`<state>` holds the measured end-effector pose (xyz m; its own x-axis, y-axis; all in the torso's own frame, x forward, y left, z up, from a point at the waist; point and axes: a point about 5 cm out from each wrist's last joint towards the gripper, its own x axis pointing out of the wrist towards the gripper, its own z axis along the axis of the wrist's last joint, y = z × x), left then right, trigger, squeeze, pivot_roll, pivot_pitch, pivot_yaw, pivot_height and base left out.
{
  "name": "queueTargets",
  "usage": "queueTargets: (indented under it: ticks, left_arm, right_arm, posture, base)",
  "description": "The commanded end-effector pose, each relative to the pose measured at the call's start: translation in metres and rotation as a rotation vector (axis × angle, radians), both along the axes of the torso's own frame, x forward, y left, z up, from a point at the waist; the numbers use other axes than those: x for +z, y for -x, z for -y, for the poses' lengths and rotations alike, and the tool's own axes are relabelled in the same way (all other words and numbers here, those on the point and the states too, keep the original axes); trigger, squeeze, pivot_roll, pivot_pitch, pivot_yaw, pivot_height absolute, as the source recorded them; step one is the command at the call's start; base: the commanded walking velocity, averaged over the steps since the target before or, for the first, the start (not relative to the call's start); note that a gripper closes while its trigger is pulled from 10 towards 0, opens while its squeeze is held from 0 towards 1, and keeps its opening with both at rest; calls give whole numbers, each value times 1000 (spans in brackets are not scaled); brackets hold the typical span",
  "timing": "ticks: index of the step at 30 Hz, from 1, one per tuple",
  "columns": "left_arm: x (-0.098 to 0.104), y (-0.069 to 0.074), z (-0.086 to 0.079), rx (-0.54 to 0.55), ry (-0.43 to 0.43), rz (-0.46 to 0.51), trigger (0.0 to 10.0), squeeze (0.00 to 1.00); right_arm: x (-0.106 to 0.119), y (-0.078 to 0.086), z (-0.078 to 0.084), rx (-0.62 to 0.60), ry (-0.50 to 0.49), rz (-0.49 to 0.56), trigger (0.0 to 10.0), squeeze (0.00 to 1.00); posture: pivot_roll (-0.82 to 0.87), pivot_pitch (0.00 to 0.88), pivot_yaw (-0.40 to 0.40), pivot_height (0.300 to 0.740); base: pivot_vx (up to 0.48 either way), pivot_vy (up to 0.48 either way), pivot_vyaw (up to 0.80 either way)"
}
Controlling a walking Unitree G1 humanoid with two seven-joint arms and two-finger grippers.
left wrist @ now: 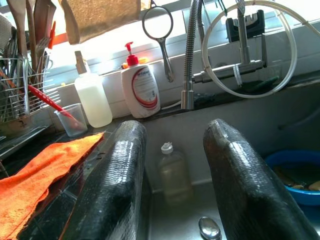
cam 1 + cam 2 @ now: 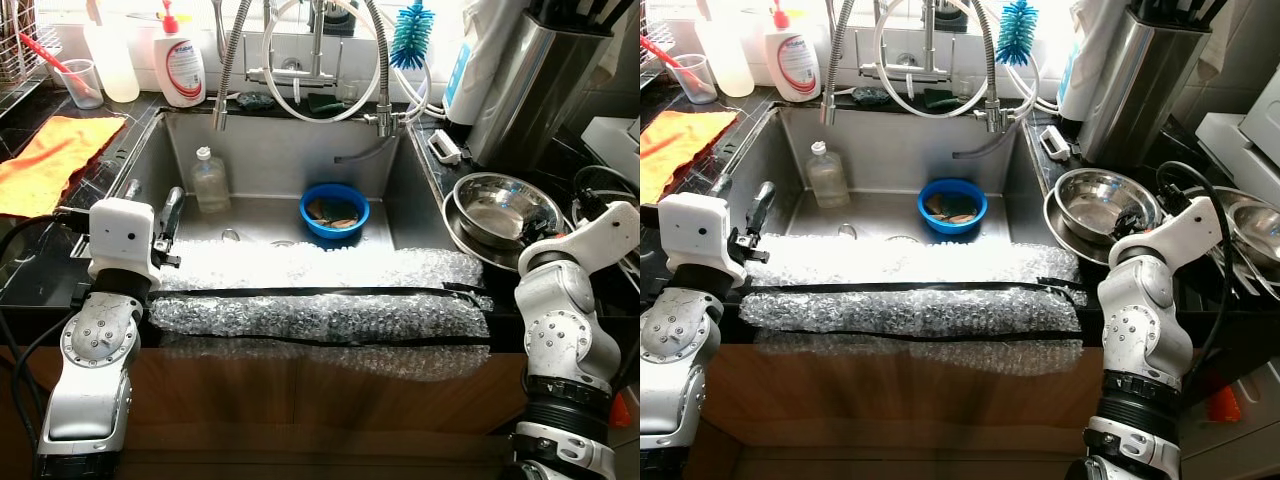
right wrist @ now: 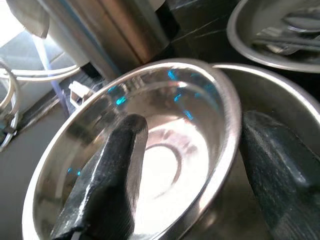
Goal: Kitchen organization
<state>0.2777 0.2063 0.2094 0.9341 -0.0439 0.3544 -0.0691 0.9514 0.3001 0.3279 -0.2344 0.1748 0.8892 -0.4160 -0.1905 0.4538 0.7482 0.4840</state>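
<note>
My right hand (image 3: 185, 175) straddles the rim of the steel bowl (image 2: 505, 208) on the desk right of the sink (image 2: 270, 150), fingers apart, not clamped. A shallow bite could let it slip. My left hand (image 1: 175, 175) hangs open over the sink.

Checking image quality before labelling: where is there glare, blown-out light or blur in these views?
Left eye view: the bubble wrap along the sink's front edge is washed out white. Left wrist view: the window behind the soap bottle is overexposed; the left gripper fingers look soft up close. Right wrist view: the steel bowl has a bright reflection and blue glints; the right gripper fingers are blurred.
</note>
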Motion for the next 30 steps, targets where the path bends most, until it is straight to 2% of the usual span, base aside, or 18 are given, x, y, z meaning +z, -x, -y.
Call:
queueTargets:
  ticks: [1,9,10,11,12,13,30]
  left_arm:
    - [3,-2,3,-6,-9,16,10000,0]
    - [5,-2,3,-8,-30,22,10000,0]
    - [5,-3,3,-8,-30,22,10000,0]
    - [5,-3,2,-9,-32,22,10000,0]
    - [5,-3,2,-9,-32,22,10000,0]
    - [5,-3,3,-10,-33,22,10000,0]
    - [7,-5,4,-18,-29,28,10000,0]
  right_arm:
    - [-2,-3,-2,24,-4,-21,10000,0]
    - [-5,-6,-9,49,-20,-47,10000,0]
    - [-5,-6,-9,50,-23,-46,8510,0]
    - [-5,-6,-8,49,-34,-43,1490,0]
    - [-5,-6,-8,49,-34,-43,1490,0]
    - [-5,-6,-8,50,-40,-39,0,0]
    - [-3,-5,-5,3,-34,-34,0,0]
  posture:
    - [-28,27,-90,740]
    - [-22,28,-90,740]
    - [-22,28,-90,740]
    - [-25,28,-90,740]
    - [-25,28,-90,740]
    - [-25,28,-90,740]
    - [-22,30,-89,740]
  base:
    - [0,0,0]
    - [0,0,0]
    - [0,0,0]
    - [0,0,0]
    - [0,0,0]
    - [0,0,0]
    - [0,0,0]
